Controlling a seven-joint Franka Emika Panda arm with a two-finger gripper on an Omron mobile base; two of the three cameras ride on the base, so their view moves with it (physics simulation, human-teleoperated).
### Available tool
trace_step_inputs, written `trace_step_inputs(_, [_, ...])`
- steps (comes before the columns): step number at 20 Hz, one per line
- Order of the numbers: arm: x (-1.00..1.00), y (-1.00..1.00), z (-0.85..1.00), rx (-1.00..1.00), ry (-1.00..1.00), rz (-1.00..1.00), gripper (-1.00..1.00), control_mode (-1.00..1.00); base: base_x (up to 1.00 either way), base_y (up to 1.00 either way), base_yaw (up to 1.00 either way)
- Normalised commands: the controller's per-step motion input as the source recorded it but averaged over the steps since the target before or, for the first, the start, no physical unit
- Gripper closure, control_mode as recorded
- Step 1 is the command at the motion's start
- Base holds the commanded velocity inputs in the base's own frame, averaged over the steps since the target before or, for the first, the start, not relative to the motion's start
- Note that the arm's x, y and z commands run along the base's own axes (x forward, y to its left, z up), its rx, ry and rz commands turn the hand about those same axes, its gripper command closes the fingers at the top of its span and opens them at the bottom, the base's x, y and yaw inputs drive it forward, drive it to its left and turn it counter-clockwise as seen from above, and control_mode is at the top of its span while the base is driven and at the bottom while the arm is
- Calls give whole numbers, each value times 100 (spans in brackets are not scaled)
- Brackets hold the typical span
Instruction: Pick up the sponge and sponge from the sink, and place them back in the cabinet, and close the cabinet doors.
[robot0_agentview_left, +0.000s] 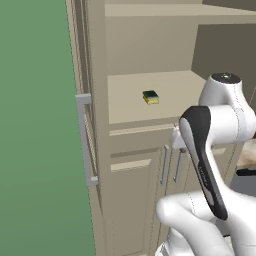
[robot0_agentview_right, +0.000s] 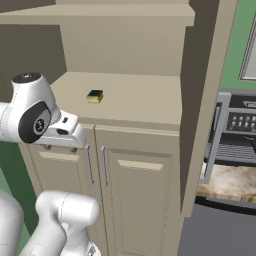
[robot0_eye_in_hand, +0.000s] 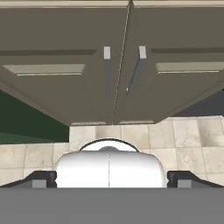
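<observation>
Sponge (robot0_agentview_left: 150, 97) number one, a small block with a dark green top over yellow, lies flat on the beige inner shelf (robot0_agentview_left: 130, 105) of the cabinet (robot0_agentview_left: 100, 150), roughly mid-shelf and well back from the front edge; from the right side it shows at (robot0_agentview_right: 95, 96), with bare shelf all around it. I can see just that one sponge from where I stand.

One of the tall cabinet doors (robot0_agentview_left: 82, 65) stands swung wide at the left, edge-on, its long silver bar handle (robot0_agentview_left: 86, 141) facing outward against the green wall (robot0_agentview_left: 35, 125). The other tall door (robot0_agentview_right: 207, 105) hangs open on the right. Below the shelf, the pair of shorter beige doors (robot0_agentview_right: 115, 185) is shut, each with a slim vertical handle near the centre seam (robot0_eye_in_hand: 107, 72).

The white arm (robot0_agentview_left: 210, 145) is folded in front of the lower doors, its hand pointing down and in toward them. The pincer's fingertips (robot0_eye_in_hand: 41, 179) sit at the two lower corners of the hand view, spread as wide as they go, with nothing between them; pale floor tiles (robot0_eye_in_hand: 197, 135) lie beneath. To the right, beyond the open door, a speckled worktop (robot0_agentview_right: 230, 182) is visible.
</observation>
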Motion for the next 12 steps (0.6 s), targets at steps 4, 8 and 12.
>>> trace_step_inputs(4, [-33,-1,7,0,0,0,-100,-100,0,0,0])
trace_step_inputs(8, [-22,0,6,0,0,0,-100,-100,0,0,0])
trace_step_inputs(12, [-14,0,12,0,0,0,-100,-100,0,0,0])
